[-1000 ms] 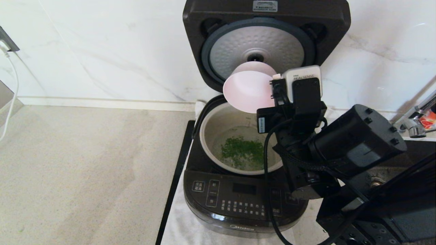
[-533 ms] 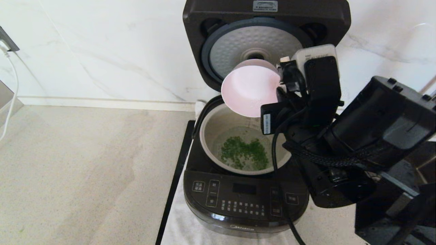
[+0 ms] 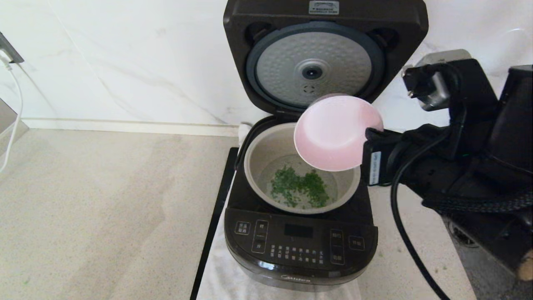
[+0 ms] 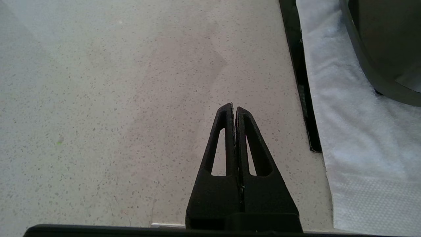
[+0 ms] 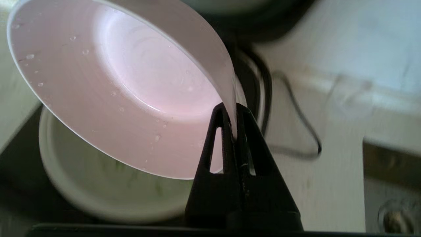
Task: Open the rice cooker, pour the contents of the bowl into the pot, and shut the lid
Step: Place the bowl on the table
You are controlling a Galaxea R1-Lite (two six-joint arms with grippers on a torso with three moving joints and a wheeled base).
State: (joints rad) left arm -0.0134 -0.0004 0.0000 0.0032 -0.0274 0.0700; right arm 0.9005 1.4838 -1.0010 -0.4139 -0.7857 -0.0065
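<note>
The black rice cooker [image 3: 300, 246] stands open, its lid [image 3: 325, 54] raised against the wall with the dimpled silver disc facing me. Chopped green herb bits [image 3: 300, 187] float in water inside the grey-beige pot [image 3: 266, 150]. My right gripper [image 5: 232, 108] is shut on the rim of the pale pink bowl [image 3: 333, 135] [image 5: 125, 92], which hangs tilted above the pot's right rim, its inside holding only droplets. My left gripper [image 4: 234, 108] is shut on nothing, over the speckled counter left of the cooker.
A white cloth [image 3: 220, 275] [image 4: 355, 125] lies under the cooker, with a black strip [image 3: 214, 221] along its left edge. A black cord [image 5: 296, 108] trails on the counter to the right. A white cable [image 3: 14, 108] hangs at far left.
My right arm has swung to the right and lower with the bowl, which now hangs over the pot's right rim, clear of the lid's disc. The herbs stay in the pot.
</note>
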